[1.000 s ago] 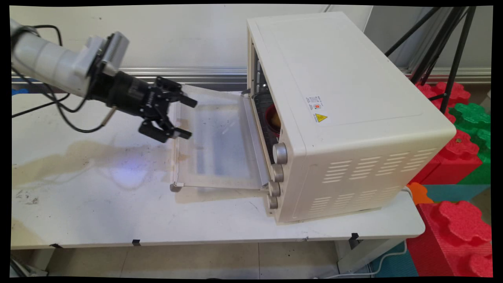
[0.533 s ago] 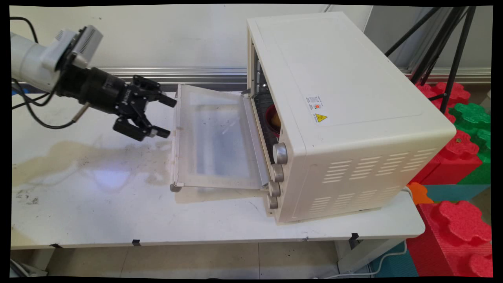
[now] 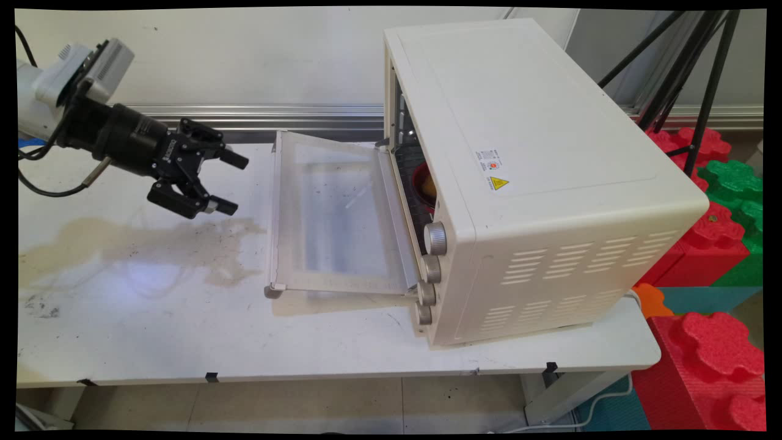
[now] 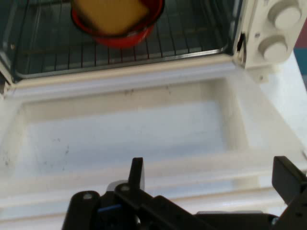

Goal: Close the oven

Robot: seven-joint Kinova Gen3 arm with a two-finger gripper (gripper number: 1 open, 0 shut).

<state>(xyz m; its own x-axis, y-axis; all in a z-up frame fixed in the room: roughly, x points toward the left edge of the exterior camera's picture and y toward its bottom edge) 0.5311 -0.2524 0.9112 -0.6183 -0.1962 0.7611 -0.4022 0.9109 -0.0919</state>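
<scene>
Tool (image 3: 231,183) agape, empty — just left of oven door (image 3: 333,214), door flat, long edge running near-to-far

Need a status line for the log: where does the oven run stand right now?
Done: the oven door lies fully open, and a red bowl with something yellow in it sits on the rack inside. In hand: nothing; the gripper is open and empty, clear of the door's free edge, having backed away leftward over the last second. Left: the door is not shut, and the bowl is untouched.
</scene>
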